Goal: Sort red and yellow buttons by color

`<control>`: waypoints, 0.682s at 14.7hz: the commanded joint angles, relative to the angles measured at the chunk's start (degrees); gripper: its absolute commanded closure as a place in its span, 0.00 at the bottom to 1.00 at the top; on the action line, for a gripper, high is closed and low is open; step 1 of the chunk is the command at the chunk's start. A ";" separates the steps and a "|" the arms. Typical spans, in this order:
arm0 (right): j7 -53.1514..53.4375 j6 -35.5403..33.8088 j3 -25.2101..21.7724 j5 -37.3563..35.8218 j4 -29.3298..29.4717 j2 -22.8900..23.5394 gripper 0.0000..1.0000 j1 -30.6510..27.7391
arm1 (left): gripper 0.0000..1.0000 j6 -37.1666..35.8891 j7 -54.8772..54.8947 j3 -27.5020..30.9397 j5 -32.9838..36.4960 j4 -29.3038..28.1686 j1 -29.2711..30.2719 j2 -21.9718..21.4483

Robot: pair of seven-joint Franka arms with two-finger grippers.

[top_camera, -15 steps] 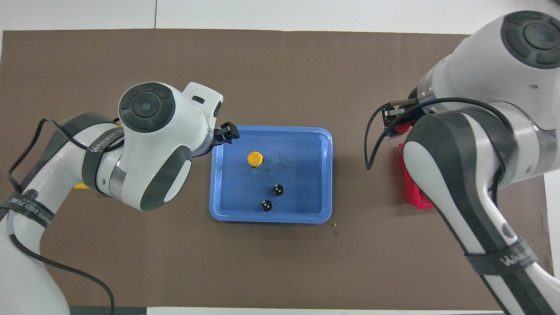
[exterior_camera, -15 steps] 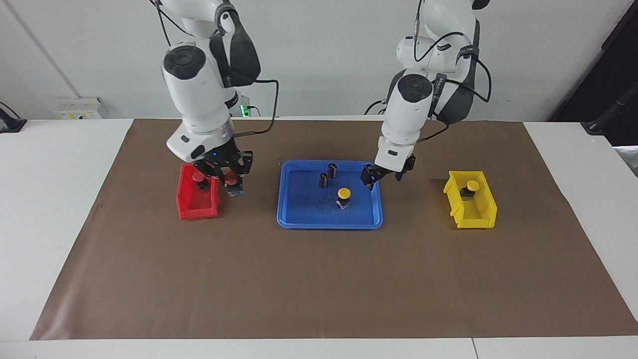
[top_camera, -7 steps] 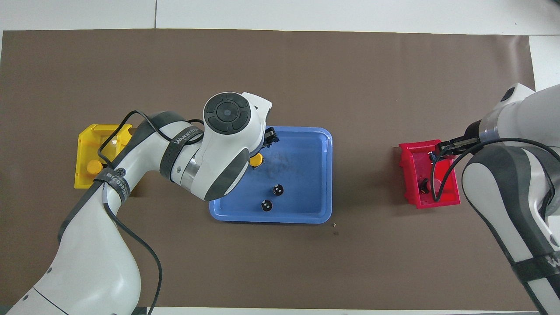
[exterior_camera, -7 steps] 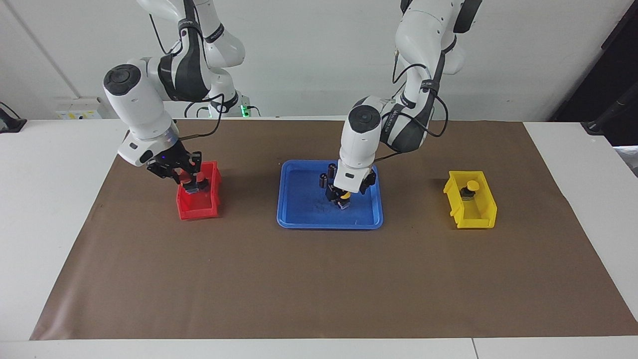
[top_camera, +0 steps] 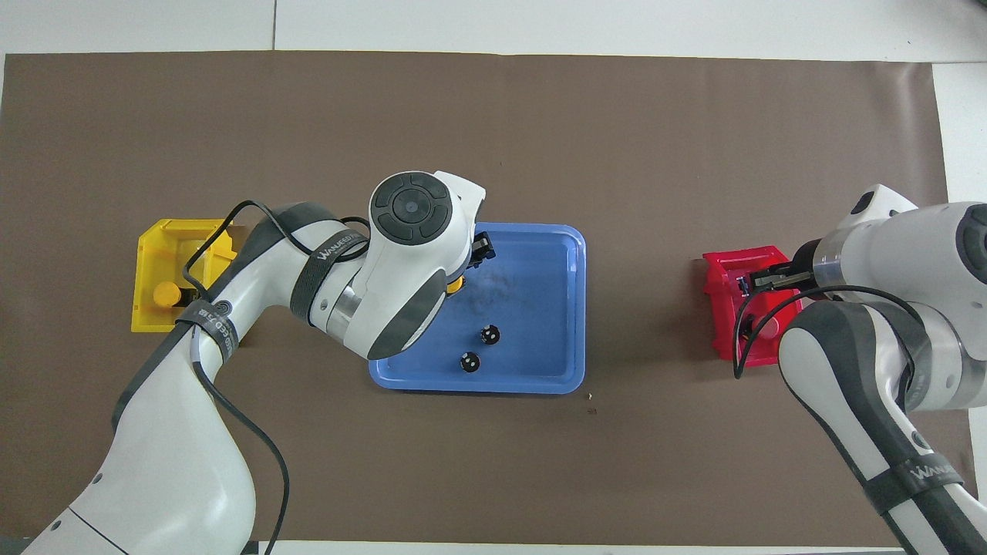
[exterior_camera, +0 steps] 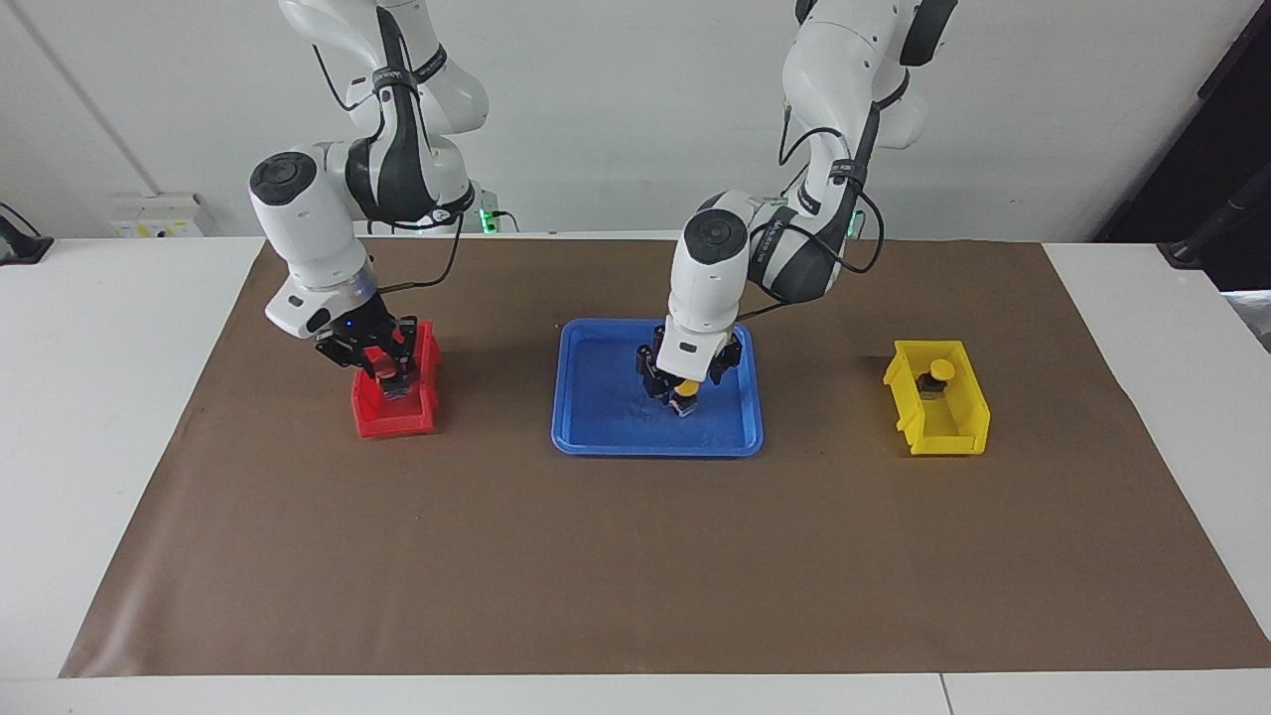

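Observation:
A yellow button stands in the blue tray. My left gripper is lowered over it, open, with a finger on either side of the cap. In the overhead view the left wrist hides all but a sliver of that yellow button. Another yellow button sits in the yellow bin. My right gripper hangs low in the red bin, shut on a red button whose grey body shows below the fingertips.
Two dark capless cylinders stand in the blue tray, nearer to the robots than the yellow button. The yellow bin is at the left arm's end of the brown mat, the red bin at the right arm's end.
My left gripper moved from the tray's edge down over the yellow button. My right gripper carried the red button from beside the red bin into it.

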 commanded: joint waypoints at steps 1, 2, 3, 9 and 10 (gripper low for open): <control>-1.70 2.79 0.55 1.73 -1.62 0.69 0.70 -0.80 | 0.08 1.43 -0.62 0.80 -0.93 -1.79 -0.81 -0.35; -1.70 2.88 0.55 2.09 -2.05 0.69 0.70 -0.79 | 0.12 1.44 -0.79 0.80 -1.02 -1.89 -0.81 -0.44; -1.61 3.05 0.55 2.09 -2.49 0.69 0.70 -0.71 | 0.35 1.44 -1.93 0.80 -1.46 -1.80 -0.81 -0.44; -1.88 7.18 0.55 2.09 -4.60 1.31 0.70 -0.79 | 0.98 1.35 -3.70 0.89 -5.49 -0.75 -0.73 -0.35; -1.88 8.14 0.55 2.09 -5.30 1.22 0.70 -0.79 | 0.98 -0.22 -3.96 0.98 -6.37 1.43 -0.47 -0.18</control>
